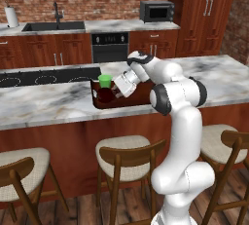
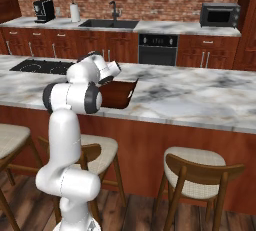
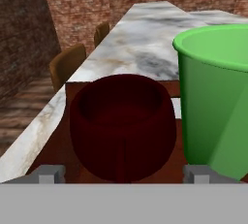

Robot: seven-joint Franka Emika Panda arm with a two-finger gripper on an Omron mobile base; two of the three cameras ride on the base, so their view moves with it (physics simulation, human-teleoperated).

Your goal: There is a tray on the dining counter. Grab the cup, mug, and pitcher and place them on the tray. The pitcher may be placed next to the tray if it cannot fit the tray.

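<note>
The tool (image 3: 124,173) stood spread wide w/ a fingertip (image 3: 49,173) on either side of the dark maroon mug (image 3: 123,126), not gripping it; whether the tips touched it I couldn't tell. The mug sat upright in the reddish-brown wooden tray (image 1: 127,100) on the marble dining bench (image 1: 48,102), just beside the bright green cup (image 3: 215,97), also upright in the tray. From the left, the cup (image 1: 105,80) showed above the tray's rim, right by the white arm's wrist.
</note>
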